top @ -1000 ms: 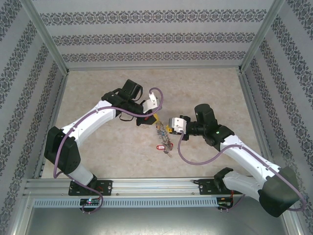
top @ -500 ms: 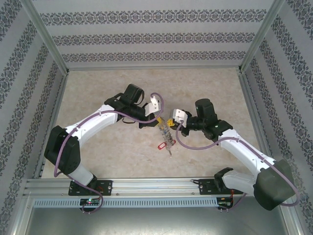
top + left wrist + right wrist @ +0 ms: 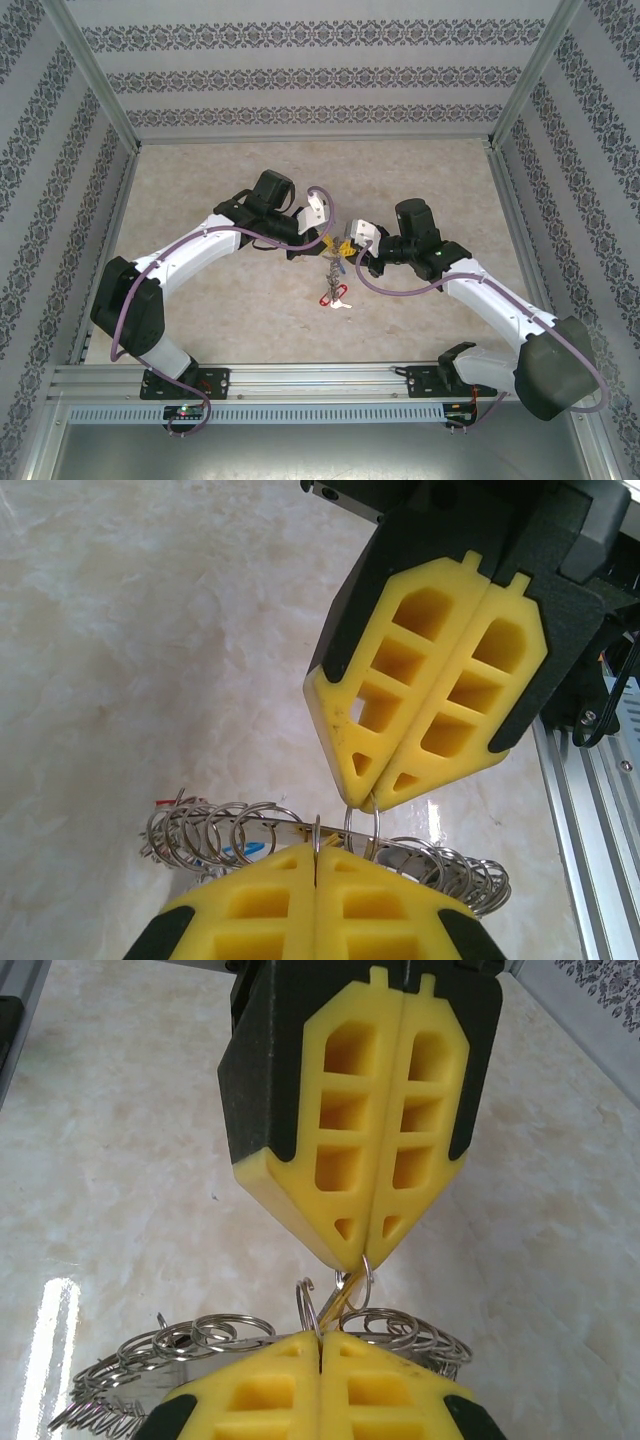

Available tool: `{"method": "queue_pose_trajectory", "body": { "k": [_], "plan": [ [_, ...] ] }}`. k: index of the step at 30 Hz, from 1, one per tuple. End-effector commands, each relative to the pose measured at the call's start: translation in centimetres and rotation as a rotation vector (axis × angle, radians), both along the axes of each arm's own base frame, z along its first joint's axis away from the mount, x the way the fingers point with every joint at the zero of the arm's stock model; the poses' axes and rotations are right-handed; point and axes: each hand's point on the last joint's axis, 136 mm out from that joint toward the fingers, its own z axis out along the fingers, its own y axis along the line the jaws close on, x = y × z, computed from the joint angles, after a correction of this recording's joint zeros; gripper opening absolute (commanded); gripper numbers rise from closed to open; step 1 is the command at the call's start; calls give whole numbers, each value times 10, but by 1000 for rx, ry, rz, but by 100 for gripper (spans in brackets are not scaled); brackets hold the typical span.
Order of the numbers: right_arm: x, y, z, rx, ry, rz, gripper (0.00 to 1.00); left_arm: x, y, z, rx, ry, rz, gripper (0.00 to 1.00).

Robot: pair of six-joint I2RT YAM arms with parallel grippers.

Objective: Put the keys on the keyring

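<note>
the desk is a pale beige sheet with a marble pattern and a slight gloss. the right wrist view catches a bright streak of glare on it at the lower left. walls papered in pale bands with dark floral borders close it in at the back and on both sides. bare aluminium posts slant up at the corners. a ribbed aluminium rail runs along the near edge, where both arm bases are bolted.

the two arms bend inward and meet over the middle of the desk. the left pincer is fully closed, its yellow fingertips nipping a small wire loop of the keyring. the right pincer is likewise pressed shut, tip to tip with the left, on another loop of the same bunch.

the keyring sits between and just below the two pincers, its fringe of silver loops fanned out sideways. from above, the bunch trails toward the near edge with a red tag at its lower end. whether that end touches the desk cannot be told.
</note>
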Motion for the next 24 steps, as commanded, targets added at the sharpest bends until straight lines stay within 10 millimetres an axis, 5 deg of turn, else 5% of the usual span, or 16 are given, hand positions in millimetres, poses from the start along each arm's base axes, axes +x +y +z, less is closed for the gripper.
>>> {"method": "queue_pose_trajectory", "body": {
  "k": [1, 24],
  "plan": [
    [9, 1, 22, 40, -45, -13, 0, -11, -6, 13, -27, -48, -52, 0],
    [22, -7, 14, 26, -11, -89, 0, -19, -6, 4, 39, -131, -68, 0]
  ]
}}
